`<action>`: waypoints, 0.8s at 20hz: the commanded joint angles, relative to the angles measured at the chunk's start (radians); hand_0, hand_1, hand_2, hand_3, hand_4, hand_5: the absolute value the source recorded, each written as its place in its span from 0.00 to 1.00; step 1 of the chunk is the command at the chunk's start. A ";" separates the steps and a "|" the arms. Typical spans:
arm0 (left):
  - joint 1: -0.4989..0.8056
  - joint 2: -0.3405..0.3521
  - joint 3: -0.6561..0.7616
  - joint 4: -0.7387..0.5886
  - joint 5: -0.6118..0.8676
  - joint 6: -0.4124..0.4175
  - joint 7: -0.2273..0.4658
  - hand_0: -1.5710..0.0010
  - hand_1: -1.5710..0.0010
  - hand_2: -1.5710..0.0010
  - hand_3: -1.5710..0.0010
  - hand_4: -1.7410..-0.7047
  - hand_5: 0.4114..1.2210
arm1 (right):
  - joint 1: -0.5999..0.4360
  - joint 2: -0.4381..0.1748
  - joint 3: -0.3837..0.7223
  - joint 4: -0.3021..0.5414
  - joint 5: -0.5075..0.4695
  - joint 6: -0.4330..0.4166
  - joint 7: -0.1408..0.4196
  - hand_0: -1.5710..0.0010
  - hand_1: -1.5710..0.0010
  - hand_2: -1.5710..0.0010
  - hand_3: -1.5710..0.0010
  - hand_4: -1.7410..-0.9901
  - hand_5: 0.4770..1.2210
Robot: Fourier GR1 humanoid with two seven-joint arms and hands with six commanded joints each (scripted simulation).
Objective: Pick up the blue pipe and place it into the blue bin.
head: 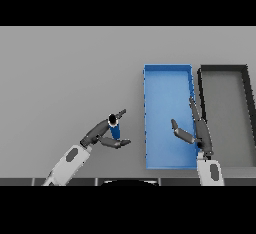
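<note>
The blue pipe (115, 128) stands upright on the grey table, left of the blue bin (167, 75). My left hand (100, 134) reaches it from the lower left, with fingers on its top side and the thumb below it, still open round the pipe. Whether the pipe is lifted off the table I cannot tell. My right hand (199, 130) hovers over the bin's right wall, its fingers straight and pointing up, the thumb spread out over the bin's floor, holding nothing.
A dark grey bin (247, 108) sits right beside the blue one, at the table's right side. The grey table (65, 78) stretches wide to the left and back.
</note>
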State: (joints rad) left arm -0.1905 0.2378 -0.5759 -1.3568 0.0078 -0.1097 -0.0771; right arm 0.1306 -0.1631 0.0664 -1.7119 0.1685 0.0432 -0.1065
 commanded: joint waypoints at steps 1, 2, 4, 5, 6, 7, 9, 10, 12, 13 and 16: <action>0.000 -0.004 0.003 0.000 0.006 -0.002 -0.020 1.00 1.00 1.00 1.00 0.61 0.06 | 0.000 -0.007 -0.008 -0.005 -0.012 0.006 -0.001 1.00 1.00 1.00 1.00 0.71 0.23; -0.006 -0.018 0.014 0.017 0.021 -0.003 -0.029 1.00 1.00 0.97 0.97 0.58 0.11 | 0.009 -0.008 -0.005 -0.007 -0.010 0.009 -0.018 1.00 1.00 1.00 1.00 0.71 0.24; 0.013 -0.043 0.019 0.017 0.055 -0.014 -0.054 0.99 0.90 0.80 0.82 0.48 0.25 | 0.029 -0.005 -0.002 -0.017 -0.014 0.013 -0.024 1.00 1.00 1.00 1.00 0.70 0.24; 0.022 -0.059 0.022 0.021 0.072 -0.017 -0.064 0.92 0.80 0.69 0.66 0.44 0.40 | 0.025 -0.002 0.001 -0.016 -0.012 0.013 -0.018 1.00 1.00 1.00 1.00 0.69 0.24; 0.013 -0.077 0.031 0.032 0.079 -0.007 -0.058 0.77 0.65 0.56 0.53 0.36 0.52 | 0.016 -0.003 0.000 -0.013 -0.009 0.010 -0.008 1.00 1.00 1.00 1.00 0.69 0.24; 0.015 -0.079 0.033 0.028 0.080 0.000 -0.056 0.62 0.52 0.45 0.42 0.29 0.62 | 0.013 0.000 0.003 -0.019 -0.005 0.005 -0.003 1.00 1.00 1.00 1.00 0.69 0.24; 0.010 -0.087 0.027 0.026 0.077 -0.010 -0.055 0.39 0.33 0.29 0.29 0.19 0.75 | -0.001 -0.010 -0.015 -0.006 -0.024 0.010 0.002 1.00 1.00 1.00 1.00 0.68 0.25; 0.025 -0.087 0.015 0.017 0.072 -0.009 -0.074 0.32 0.27 0.23 0.24 0.16 0.80 | -0.002 0.000 -0.007 -0.006 -0.025 0.012 0.000 1.00 1.00 1.00 1.00 0.68 0.25; 0.021 -0.081 0.007 0.001 0.052 0.006 -0.069 0.20 0.17 0.15 0.15 0.20 0.87 | -0.008 -0.005 -0.010 0.008 -0.026 0.018 0.011 1.00 1.00 1.00 1.00 0.69 0.23; 0.033 -0.079 0.004 0.010 0.035 0.009 -0.098 0.16 0.14 0.12 0.12 0.22 0.90 | -0.007 -0.007 -0.012 0.005 -0.030 0.020 0.002 1.00 1.00 1.00 1.00 0.69 0.23; 0.030 -0.108 0.015 -0.033 0.022 0.026 -0.117 0.08 0.07 0.06 0.06 0.25 0.95 | -0.006 -0.007 -0.012 0.001 -0.031 0.019 0.008 1.00 1.00 1.00 1.00 0.70 0.21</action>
State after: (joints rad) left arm -0.1618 0.1297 -0.5604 -1.3902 0.0290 -0.0845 -0.1961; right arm 0.1246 -0.1700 0.0544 -1.7112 0.1373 0.0630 -0.0991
